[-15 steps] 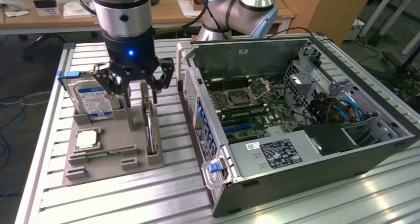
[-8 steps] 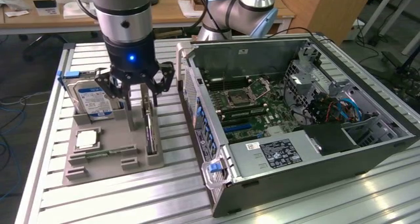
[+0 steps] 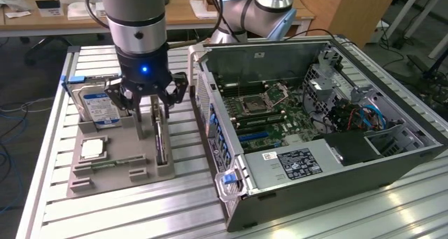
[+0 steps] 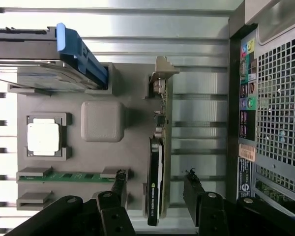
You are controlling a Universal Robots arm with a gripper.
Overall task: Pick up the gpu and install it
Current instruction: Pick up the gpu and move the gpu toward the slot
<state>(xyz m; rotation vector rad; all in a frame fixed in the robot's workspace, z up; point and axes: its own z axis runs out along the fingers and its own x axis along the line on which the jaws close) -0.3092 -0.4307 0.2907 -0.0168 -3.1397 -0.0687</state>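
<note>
- The gripper (image 4: 156, 179) sits closest to the wrist camera, its two black fingers (image 4: 119, 183) spread apart with a gap showing on each side of the card, so nothing is clamped yet
- The gpu (image 4: 156, 162) stands on its long edge in a slot of the grey holder (image 4: 137, 103), between the fingers; upright like this, its flat faces are offered to the pads, and the spread looks set for a squeeze across its thin body
- In the exterior view the arm hangs straight down over the holder, which suits a vertical lift out of the slot
- The hard drive (image 4: 39, 78), processor (image 4: 43, 136) and memory stick (image 4: 69, 175) rest in their own recesses, apart from the fingers
- The computer case (image 3: 315, 160) lies on its side just beside the holder with its panel off, so the motherboard (image 3: 269, 113) faces upward, open to an approach from above
</note>
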